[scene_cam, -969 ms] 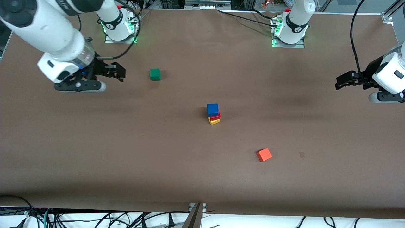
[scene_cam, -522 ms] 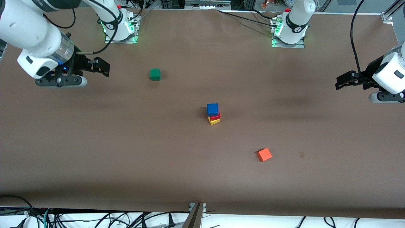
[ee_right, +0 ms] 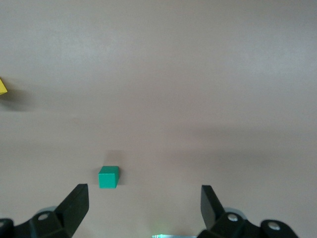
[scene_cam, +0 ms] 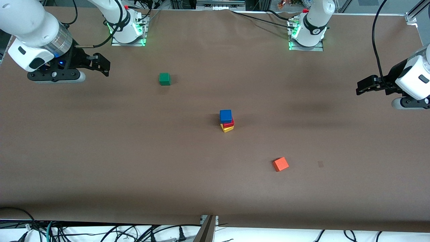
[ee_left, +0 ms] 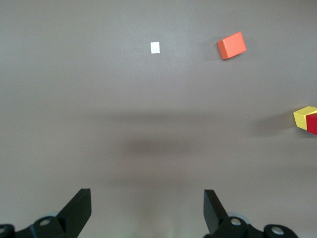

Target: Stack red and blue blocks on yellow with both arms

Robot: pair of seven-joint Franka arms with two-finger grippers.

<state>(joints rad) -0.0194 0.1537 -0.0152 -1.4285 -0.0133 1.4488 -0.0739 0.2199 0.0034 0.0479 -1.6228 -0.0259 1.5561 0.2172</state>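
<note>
At mid-table the blue block (scene_cam: 225, 116) sits on the red block (scene_cam: 229, 123), which sits on the yellow cube (scene_cam: 227, 128). The stack's edge shows in the left wrist view as yellow (ee_left: 303, 117) and red (ee_left: 312, 124); a yellow corner (ee_right: 2, 87) shows in the right wrist view. My right gripper (scene_cam: 103, 65) is open and empty, up in the air at the right arm's end of the table. My left gripper (scene_cam: 362, 86) is open and empty, up at the left arm's end. In the wrist views both grippers, left (ee_left: 147, 208) and right (ee_right: 144, 206), hold nothing.
A green cube (scene_cam: 164, 79) lies toward the right arm's end, farther from the front camera than the stack; it also shows in the right wrist view (ee_right: 108, 177). An orange-red cube (scene_cam: 280, 164) lies nearer the camera, also in the left wrist view (ee_left: 232, 45).
My right arm has drawn back and up toward its own end of the table, away from the stack. The left arm and all the cubes have not moved.
</note>
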